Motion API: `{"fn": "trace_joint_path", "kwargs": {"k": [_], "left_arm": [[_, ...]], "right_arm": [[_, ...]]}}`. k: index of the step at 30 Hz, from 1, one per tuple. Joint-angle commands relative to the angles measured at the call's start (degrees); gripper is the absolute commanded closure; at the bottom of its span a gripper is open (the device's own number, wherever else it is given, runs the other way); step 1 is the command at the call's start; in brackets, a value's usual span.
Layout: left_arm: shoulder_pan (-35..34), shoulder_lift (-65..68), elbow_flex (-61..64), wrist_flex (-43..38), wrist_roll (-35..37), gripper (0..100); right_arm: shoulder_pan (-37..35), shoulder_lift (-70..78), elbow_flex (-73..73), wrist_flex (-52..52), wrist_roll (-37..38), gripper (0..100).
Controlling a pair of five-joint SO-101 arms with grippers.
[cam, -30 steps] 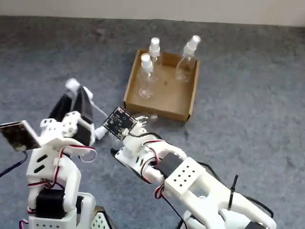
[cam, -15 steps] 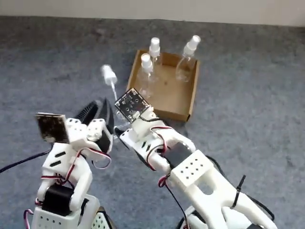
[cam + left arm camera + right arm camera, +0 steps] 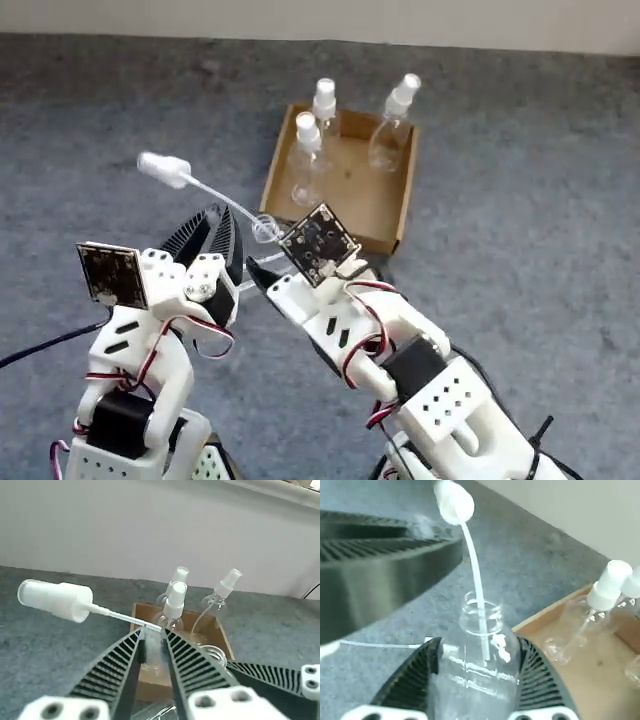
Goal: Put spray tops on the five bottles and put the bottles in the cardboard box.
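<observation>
- Shows the spray top (image 3: 165,168) up off the grey tabletop (image 3: 520,200), tilted, with its white head toward the left edge and its thin tube slanting down to the right.
- Finds the tube's lower end inside the open mouth of a clear bottle (image 3: 266,229), with the head well above the neck and not seated.
- Shows that tube passing just beyond the ribbed black fingers of the left gripper (image 3: 151,632), pressed together without holding it, the white head out beyond the fingertips.
- Grips the clear bottle around its body in the right gripper (image 3: 477,647), a finger tight against each side, the mouth up above the fingertips.
- Puts the bottle and both grippers mid-tabletop, just off the near left corner of the cardboard box (image 3: 340,228).
- Counts three capped bottles standing in the box: one (image 3: 306,160) by the left wall, one (image 3: 324,105) at the far left corner, one (image 3: 392,125) at the far right corner.
- Sets the box itself toward the far edge of the tabletop.
- Notes a thin white tube (image 3: 375,644) lying flat on the tabletop beside the right gripper.
</observation>
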Motion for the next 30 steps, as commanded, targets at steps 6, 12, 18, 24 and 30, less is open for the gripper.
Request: {"fn": "trace_joint_path", "kwargs": {"k": [6, 12, 18, 24, 30], "left_arm": [[-10.95, 0.22, -0.57, -2.99, -2.99, 99], [-21.93, 5.32, 2.95, -3.34, -8.53, 99], [-23.08, 18.68, 5.23, -13.98, -13.98, 99], [-24.04, 35.12, -7.34, -12.31, -12.22, 89], [-26.68, 45.49, -28.97, 10.81, -1.49, 78]], "right_arm": [[5.05, -1.98, -0.22, -1.1, -0.35, 99.5], [4.7, -1.98, -0.57, -1.01, -0.53, 99.5], [3.38, -2.68, -3.91, 6.11, -0.53, 99.5], [-0.13, -9.8, -9.1, 16.57, -0.26, 99.5], [1.36, -13.49, -3.3, 16.57, -0.26, 99.5]]}}
